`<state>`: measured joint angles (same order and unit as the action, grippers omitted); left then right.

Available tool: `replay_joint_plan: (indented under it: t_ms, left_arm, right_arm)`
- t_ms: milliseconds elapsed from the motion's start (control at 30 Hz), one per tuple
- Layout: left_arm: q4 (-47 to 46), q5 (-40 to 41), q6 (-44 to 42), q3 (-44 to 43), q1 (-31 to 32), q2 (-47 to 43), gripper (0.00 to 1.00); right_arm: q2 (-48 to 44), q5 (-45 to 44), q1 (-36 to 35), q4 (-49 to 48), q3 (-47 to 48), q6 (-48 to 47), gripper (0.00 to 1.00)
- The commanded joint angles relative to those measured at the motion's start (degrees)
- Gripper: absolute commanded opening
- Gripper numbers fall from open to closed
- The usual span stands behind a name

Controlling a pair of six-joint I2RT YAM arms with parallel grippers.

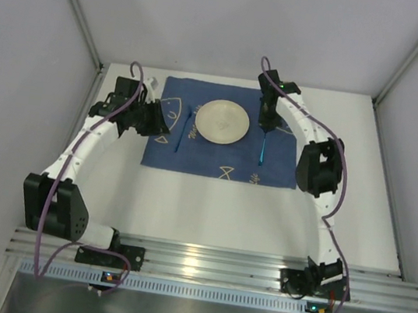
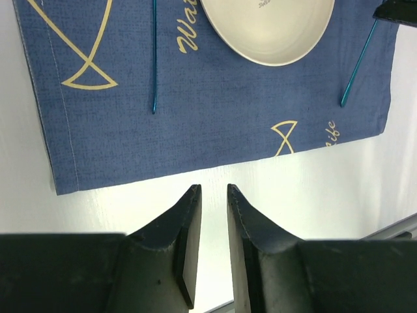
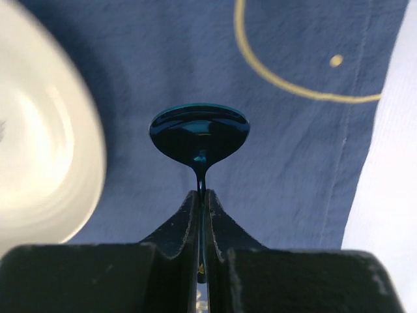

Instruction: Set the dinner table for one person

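While the right hand is clamped on the neck of a teal spoon, the spoon's bowl juts just past its fingertips, above a dark blue cloth with pale yellow line drawings. A cream plate lies on the cloth just left of that hand. The left hand hovers with its jaws a narrow slit apart and nothing between them. Directly under it is the bare white worktop. Ahead of it lie the cloth's edge and a thin teal utensil. The worktop spreads beneath both hands, carrying the cloth.
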<state>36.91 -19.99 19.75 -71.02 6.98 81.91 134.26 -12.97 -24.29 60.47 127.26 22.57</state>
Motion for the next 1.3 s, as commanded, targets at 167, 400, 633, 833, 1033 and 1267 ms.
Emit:
replay_joint_plan:
  t_ms: [167, 400, 633, 833, 1033, 1267]
  left_arm:
    - [-1.3, 2.1, 2.8, 4.7, 0.7, -6.7, 0.34]
    - [-2.0, 3.3, 3.5, 6.6, 0.8, -8.9, 0.58]
    - [-2.0, 4.1, 3.5, 6.0, 0.9, -8.4, 0.70]
    - [-1.5, 4.5, 3.5, 5.3, 1.4, -8.4, 0.70]
    - [-1.2, 5.1, 3.7, 5.2, 1.7, -9.2, 0.70]
    - [-2.1, 6.4, 4.0, 4.9, 2.0, -8.5, 0.73]
  right_arm:
    - [5.7, -2.2, 4.9, 0.2, 10.4, -3.0, 0.00]
    - [6.7, -1.0, 4.9, -2.4, 9.5, -2.7, 0.00]
    - [4.3, -0.7, 4.0, -6.5, 4.8, -2.4, 0.10]
    - [3.6, -0.7, 3.7, -6.8, 3.5, -2.0, 0.46]
    - [-3.2, -0.9, 3.2, -8.3, -2.1, -1.8, 0.61]
    - [-22.3, 0.8, 0.2, -12.5, -18.8, -1.4, 0.72]
